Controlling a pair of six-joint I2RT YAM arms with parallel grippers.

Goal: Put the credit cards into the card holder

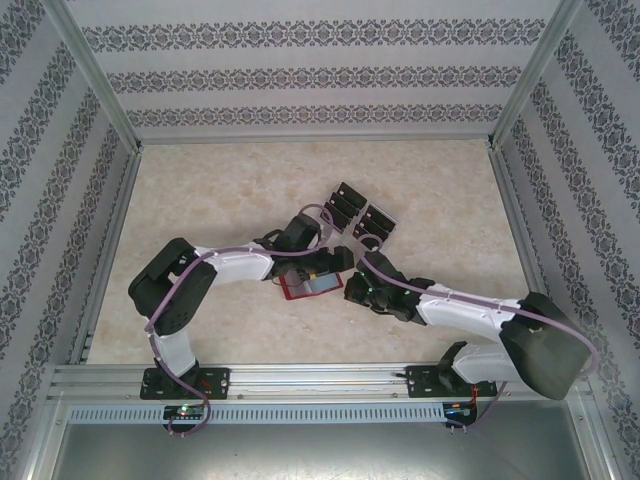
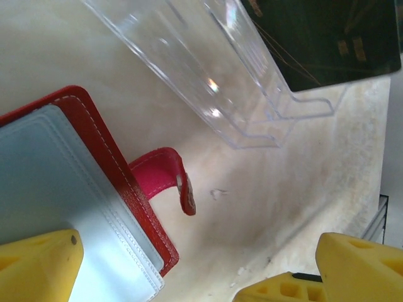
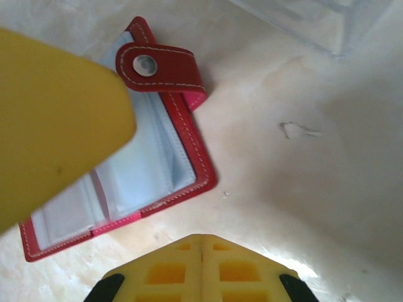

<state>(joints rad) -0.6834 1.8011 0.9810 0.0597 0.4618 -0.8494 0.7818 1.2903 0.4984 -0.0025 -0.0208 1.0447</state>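
The card holder is a red wallet lying open on the table, its grey pockets facing up and its red tab folded over the edge. My left gripper hovers over its far right corner. Its yellow fingers stand wide open with nothing between them, one over the wallet, the other over bare table. My right gripper is shut and empty, just right of the wallet. Black credit cards stand in a clear rack behind; one card is close.
The clear plastic tiered rack stands just beyond the wallet, close to both grippers. Metal frame rails and patterned walls enclose the beige table. The left gripper's finger looms large in the right wrist view.
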